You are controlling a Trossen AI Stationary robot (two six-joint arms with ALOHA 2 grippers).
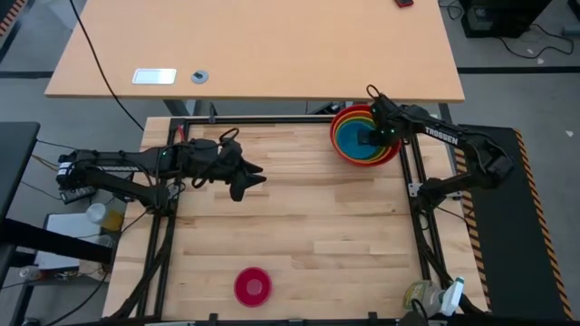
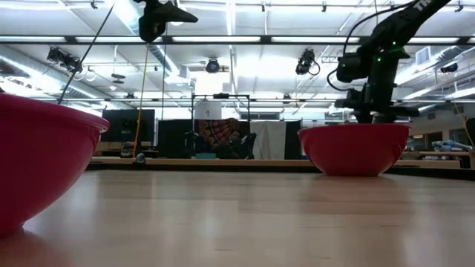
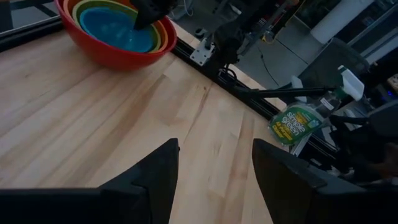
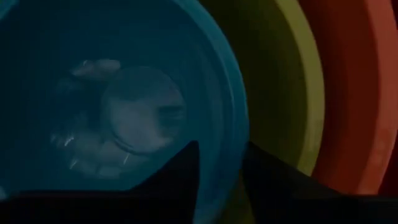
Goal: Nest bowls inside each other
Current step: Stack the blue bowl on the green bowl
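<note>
At the table's far right stands a nested stack: the red bowl [image 1: 343, 149] outermost, then orange, lime green and, innermost, the blue bowl [image 1: 355, 138]. The low view shows the red bowl's wall [image 2: 355, 148] resting on the wood. My right gripper [image 1: 374, 136] points down into the stack, open, its fingers either side of the blue bowl's rim [image 4: 221, 165]. The pink bowl [image 1: 253, 286] sits alone near the table's front edge and shows large in the low view [image 2: 37, 163]. My left gripper [image 1: 256, 179] hovers open above the table's middle left, holding nothing [image 3: 214, 168]. My right gripper comes from above, one finger [image 4: 180, 180] inside the blue bowl and one finger [image 4: 273, 180] outside its rim, over the green bowl. I cannot tell whether either finger touches the rim. The blue bowl sits nested in the stack.
Black frame rails [image 1: 419, 208] border the wooden table. A green-labelled spray bottle [image 3: 298, 121] lies off the near right corner. A tan desk [image 1: 272, 54] stands beyond the far edge. Bare wood lies between the stack and the pink bowl.
</note>
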